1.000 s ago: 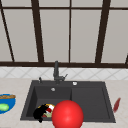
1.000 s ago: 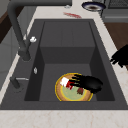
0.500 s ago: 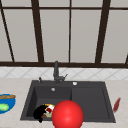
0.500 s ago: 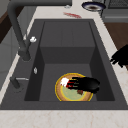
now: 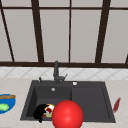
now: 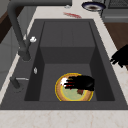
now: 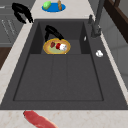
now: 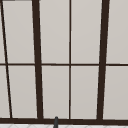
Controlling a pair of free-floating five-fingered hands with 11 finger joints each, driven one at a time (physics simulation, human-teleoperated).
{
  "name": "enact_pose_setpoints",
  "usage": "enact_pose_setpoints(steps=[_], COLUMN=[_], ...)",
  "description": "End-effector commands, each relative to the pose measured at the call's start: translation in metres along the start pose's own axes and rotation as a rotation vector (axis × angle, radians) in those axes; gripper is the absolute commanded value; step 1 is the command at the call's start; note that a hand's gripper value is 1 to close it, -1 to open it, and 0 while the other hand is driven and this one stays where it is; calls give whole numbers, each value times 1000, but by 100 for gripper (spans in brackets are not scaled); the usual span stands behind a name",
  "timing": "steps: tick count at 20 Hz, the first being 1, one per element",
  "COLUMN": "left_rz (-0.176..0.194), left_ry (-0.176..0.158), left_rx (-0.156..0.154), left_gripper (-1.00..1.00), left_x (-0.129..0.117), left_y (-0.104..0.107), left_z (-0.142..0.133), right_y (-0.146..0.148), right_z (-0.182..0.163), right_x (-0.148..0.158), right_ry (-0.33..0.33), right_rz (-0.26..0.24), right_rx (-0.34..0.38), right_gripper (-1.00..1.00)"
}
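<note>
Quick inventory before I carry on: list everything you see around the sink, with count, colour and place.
sink: 1, dark grey, set in the counter, deep basin at left and shallow drainboard at right
faucet: 1, dark grey, behind the basin
plate: 1, yellow-rimmed with a greenish middle, on the basin floor, small red and white bits on it
red ball: 1, red, at the sink's front edge in the front view
blue plate: 1, blue, on the counter left of the sink, with a green item and a brown item on it
red item: 1, dark red, long, on the counter right of the sink
window: 1, dark brown frame with pale panes, behind the sink
left hand: 1, black, over the plate in the basin
other hand: 1, black, in the air off the sink's front edge
</note>
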Motion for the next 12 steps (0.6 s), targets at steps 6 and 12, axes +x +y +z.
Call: enact_pose_setpoints(steps=[6, 12], left_rz=[0, 0], left_ry=[0, 0], left_rx=[0, 0], left_gripper=[0, 0], left_x=[0, 0], left_y=[0, 0], left_z=[0, 0], right_y=[-2, -1], right_z=[-6, -6], right_x=[0, 1], right_ry=[0, 0], right_rz=[1, 0], right_rx=[-3, -2], right_gripper=[-100, -100])
